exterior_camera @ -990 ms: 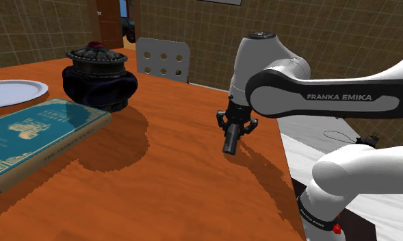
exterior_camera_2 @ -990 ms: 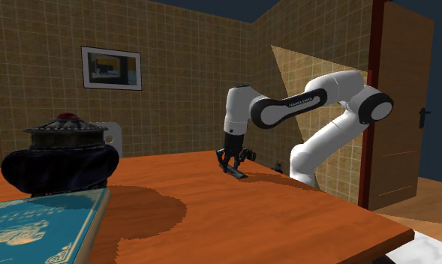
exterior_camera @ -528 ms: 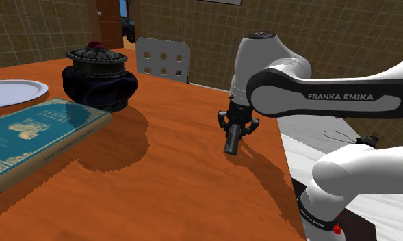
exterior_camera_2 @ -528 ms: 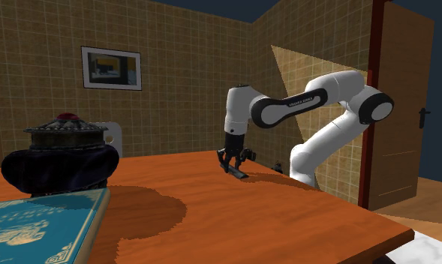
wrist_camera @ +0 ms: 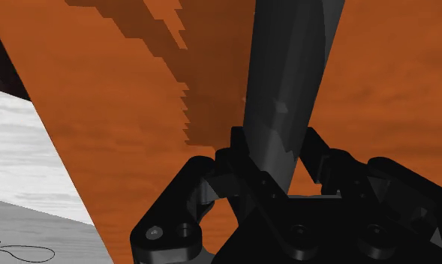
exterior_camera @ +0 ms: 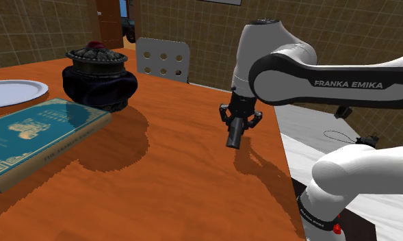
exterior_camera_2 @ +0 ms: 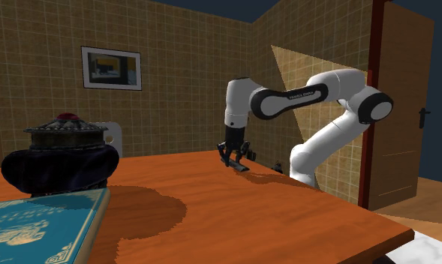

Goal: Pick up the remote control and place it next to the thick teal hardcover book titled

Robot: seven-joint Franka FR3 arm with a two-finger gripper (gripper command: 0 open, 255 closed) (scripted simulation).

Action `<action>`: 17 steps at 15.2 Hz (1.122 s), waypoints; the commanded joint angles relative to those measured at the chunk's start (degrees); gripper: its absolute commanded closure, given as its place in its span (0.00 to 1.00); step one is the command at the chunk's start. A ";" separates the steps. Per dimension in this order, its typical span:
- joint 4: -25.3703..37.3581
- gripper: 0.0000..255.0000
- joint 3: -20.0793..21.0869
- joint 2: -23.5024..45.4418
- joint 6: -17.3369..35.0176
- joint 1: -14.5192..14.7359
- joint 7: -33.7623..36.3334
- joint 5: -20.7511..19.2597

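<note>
Gripper (exterior_camera: 238, 127) clamped on dark remote (exterior_camera: 233, 140) — hanging above orange table (exterior_camera: 179, 185), teal book (exterior_camera: 35, 133) well apart.

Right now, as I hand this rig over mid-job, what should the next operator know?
Pincer: shut on the dark remote control, which hangs end-down from it just above the orange table, towards the stand's side.
Teal book: lying flat at the shoulder view's lower left, near a dark lidded pot and a white plate.
Done: remote grasped and, as far as I can tell, lifted clear of the table.
Left: carry it across to the book, set it down on bare table beside it, release.
</note>
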 commanded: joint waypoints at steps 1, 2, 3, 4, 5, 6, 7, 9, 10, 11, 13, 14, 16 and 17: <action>1.35 1.00 -0.64 -0.02 -1.39 -0.25 -0.27 -0.50; 2.06 1.00 -0.93 -0.04 -2.12 -0.34 -0.36 -0.72; 2.78 1.00 -1.21 -0.04 -2.84 -0.44 -0.45 -0.93; 3.51 1.00 -1.48 -0.03 -3.56 -0.54 -0.54 -1.15; 4.25 1.00 -1.75 -0.01 -4.27 -0.64 -0.62 -1.36; 4.99 1.00 -2.00 0.03 -4.97 -0.74 -0.70 -1.57; 5.75 1.00 -2.25 0.08 -5.68 -0.85 -0.78 -1.78; 7.29 1.00 -2.73 0.23 -7.07 -1.07 -0.93 -2.19; 8.07 1.00 -2.96 0.32 -7.76 -1.18 -1.01 -2.39; 8.86 1.00 -3.18 0.43 -8.45 -1.30 -1.08 -2.59; 10.48 1.00 -3.61 0.67 -9.81 -1.53 -1.22 -2.98; 11.30 1.00 -3.81 0.82 -10.49 -1.65 -1.29 -3.18; 13.00 1.00 -2.29 2.34 -10.48 -2.12 0.01 -2.87; 14.54 1.00 -0.69 3.84 -10.31 -2.63 1.33 -2.59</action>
